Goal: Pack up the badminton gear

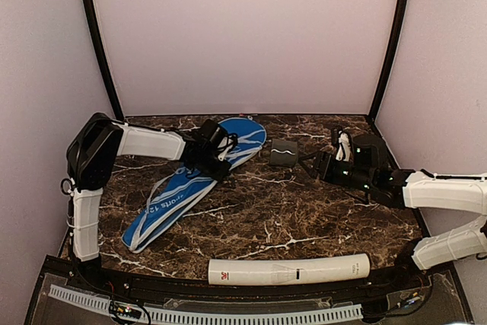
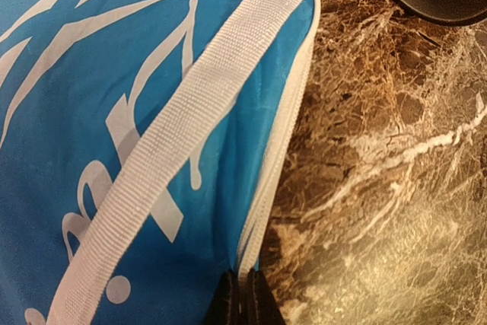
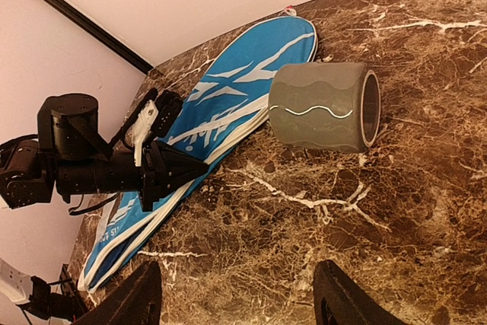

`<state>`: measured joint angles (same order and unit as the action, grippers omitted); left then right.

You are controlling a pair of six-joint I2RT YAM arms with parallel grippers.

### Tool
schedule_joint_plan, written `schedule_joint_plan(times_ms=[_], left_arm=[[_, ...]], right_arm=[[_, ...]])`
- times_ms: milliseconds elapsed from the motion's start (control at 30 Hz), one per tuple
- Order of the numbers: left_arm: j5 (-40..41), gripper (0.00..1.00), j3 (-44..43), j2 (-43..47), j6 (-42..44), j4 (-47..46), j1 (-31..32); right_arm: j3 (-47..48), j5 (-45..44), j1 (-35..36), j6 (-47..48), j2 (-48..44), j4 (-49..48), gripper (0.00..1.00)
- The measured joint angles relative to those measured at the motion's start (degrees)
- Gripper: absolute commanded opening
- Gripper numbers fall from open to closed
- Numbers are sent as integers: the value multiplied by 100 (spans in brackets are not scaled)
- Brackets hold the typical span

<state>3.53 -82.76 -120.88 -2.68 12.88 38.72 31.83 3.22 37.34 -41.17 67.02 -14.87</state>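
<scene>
Dark brown marble with white veins makes up the table (image 1: pixel 304 226), which is closed in by pale walls with black posts in the far corners. On its left half lies the blue racket bag (image 1: pixel 183 188), flat and running diagonally, its wide head toward the back wall and its narrow end toward the near left. A white webbing strap (image 2: pixel 175 150) runs lengthwise over the printed blue cloth. The left gripper (image 2: pixel 242 283) sits at the bag's right edge, near the head, with its dark fingers closed on the white zip trim. The edge of the bag is caught between them. Just past the bag's head a grey cap (image 3: pixel 323 106) with a pale wavy line lies on its side, its open mouth facing right. The right gripper (image 3: pixel 240 279) hangs near that cap without touching it, its fingers spread wide and nothing between them. Along the near edge, well apart from the bag, the long white tube (image 1: pixel 289 270) lies lengthwise on the marble.
</scene>
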Motion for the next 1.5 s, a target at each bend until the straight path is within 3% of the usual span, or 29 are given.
schedule_joint_plan(times_ms=[433,700,900,1200,1500], left_arm=[[-160,0,570,1864,-94,603,-184],[-1010,0,1150,3023,140,739,-197],[-1561,0,1445,3318,256,688,-190],[-1967,0,1663,3348,313,435,-186],[-2111,0,1755,3348,358,302,-186]], right_arm=[[-2,245,-7,74,-7,-28,68],[61,1250,-28,57,470,-962,61],[570,1773,-28,-149,1211,-1429,59],[1587,1808,-22,-358,2090,-1720,47],[1856,1908,-22,-629,2944,-2020,39]])
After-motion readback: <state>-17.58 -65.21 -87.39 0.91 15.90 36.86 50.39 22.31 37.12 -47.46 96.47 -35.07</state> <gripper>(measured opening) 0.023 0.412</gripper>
